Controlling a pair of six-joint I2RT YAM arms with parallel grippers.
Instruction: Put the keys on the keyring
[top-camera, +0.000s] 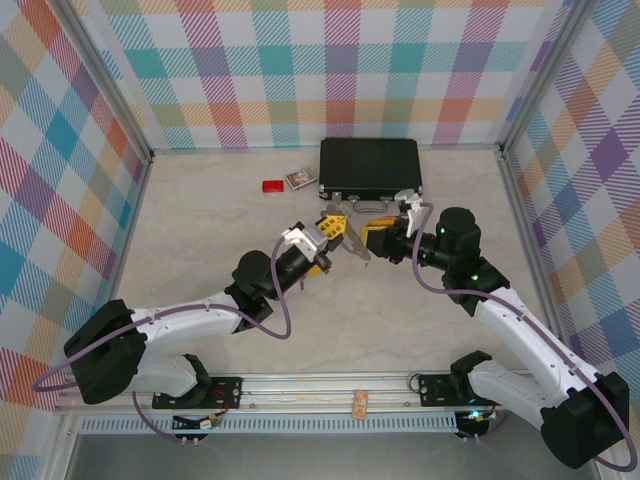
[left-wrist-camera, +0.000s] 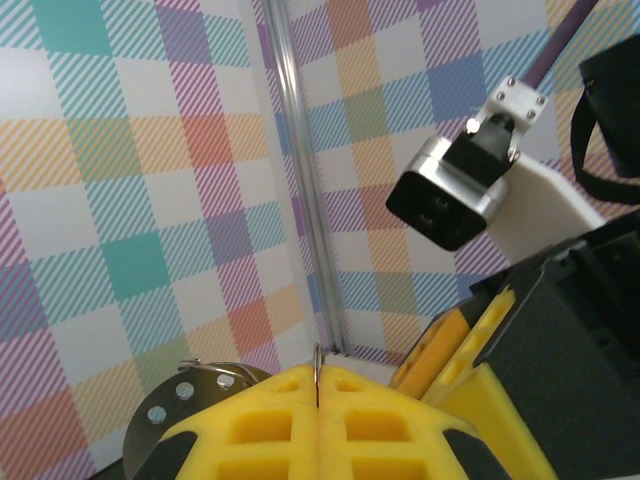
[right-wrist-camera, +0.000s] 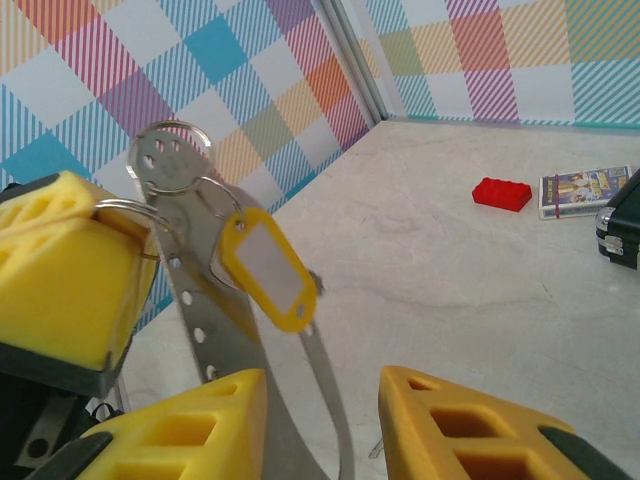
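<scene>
We see L pincer (left-wrist-camera: 318, 388) clamped on keyring (left-wrist-camera: 317, 356) wire; R pincer (right-wrist-camera: 320, 380) half-open around perforated strip (right-wrist-camera: 195, 300), contact unclear.

Pastel plaid walls (top-camera: 330, 70) on three sides, pale marbled tabletop (top-camera: 200, 220), aluminium corner posts (top-camera: 114, 85), soft even light

One left gripper (top-camera: 334, 228), one right gripper (top-camera: 378, 236) (both mid-frame), one black case (top-camera: 370, 166), one red block (top-camera: 272, 186), one printed box (top-camera: 301, 179), two yellow tags (right-wrist-camera: 268, 268), one perforated metal strip (right-wrist-camera: 200, 305).
</scene>
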